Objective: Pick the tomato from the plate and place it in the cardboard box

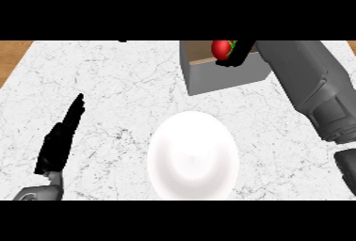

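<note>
A red tomato (221,48) with a green stem is held above the open top of the cardboard box (222,77) at the counter's far edge. My right hand (236,55) reaches in from the right on a long grey forearm, its black fingers curled round the tomato and partly hiding it. The white plate (193,155) lies bare on the near middle of the marble counter. My left hand (61,136) rests at the lower left with straight fingers pointing away, holding nothing.
The marble counter (111,80) spreads to the left of the box and the plate. A wooden strip (12,56) shows beyond the counter's far left corner. My right forearm (313,89) crosses the right side of the view.
</note>
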Available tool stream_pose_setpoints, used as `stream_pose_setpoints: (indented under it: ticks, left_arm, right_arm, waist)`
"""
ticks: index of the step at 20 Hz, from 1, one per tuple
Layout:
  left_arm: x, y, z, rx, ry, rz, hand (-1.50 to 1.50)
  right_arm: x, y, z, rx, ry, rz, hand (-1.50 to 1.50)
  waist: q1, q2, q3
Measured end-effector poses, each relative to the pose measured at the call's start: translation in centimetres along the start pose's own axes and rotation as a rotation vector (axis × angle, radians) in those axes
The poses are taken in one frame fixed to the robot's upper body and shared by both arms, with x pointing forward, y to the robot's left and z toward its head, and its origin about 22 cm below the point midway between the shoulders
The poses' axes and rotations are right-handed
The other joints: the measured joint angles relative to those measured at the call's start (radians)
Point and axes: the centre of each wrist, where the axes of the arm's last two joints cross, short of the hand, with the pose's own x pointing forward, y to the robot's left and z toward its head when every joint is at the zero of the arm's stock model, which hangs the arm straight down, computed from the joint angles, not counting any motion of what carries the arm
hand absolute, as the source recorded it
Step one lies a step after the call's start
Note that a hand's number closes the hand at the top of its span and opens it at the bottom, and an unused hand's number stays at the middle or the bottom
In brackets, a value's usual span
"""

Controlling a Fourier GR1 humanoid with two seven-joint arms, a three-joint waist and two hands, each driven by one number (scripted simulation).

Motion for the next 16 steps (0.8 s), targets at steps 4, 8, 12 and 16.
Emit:
stream_pose_setpoints:
  ticks: [4, 8, 12, 16]
  left_arm:
    - [0.5, -0.1, 0.0, -0.004, -0.005, 0.002, 0.00]
    - [0.6, -0.3, 0.1, -0.012, -0.007, 0.008, 0.00]
    - [1.1, -0.3, 0.0, -0.013, -0.010, 0.003, 0.00]
    - [0.8, -0.3, 0.3, -0.010, -0.013, -0.004, 0.00]
  right_arm:
    - [-0.1, 2.1, -0.9, 0.027, 0.055, -0.034, -1.50]
    - [0.1, 4.2, -1.9, 0.028, 0.073, -0.072, -1.50]
    - [0.1, 5.2, -2.3, -0.013, 0.065, -0.159, -1.50]
    - [-0.3, 5.0, -1.8, -0.147, 0.064, -0.310, -1.50]
  waist:
    - [0.004, -0.002, -0.001]
    - [0.007, 0.001, -0.001]
    - [0.011, 0.003, 0.000]
    - [0.013, 0.006, 0.000]
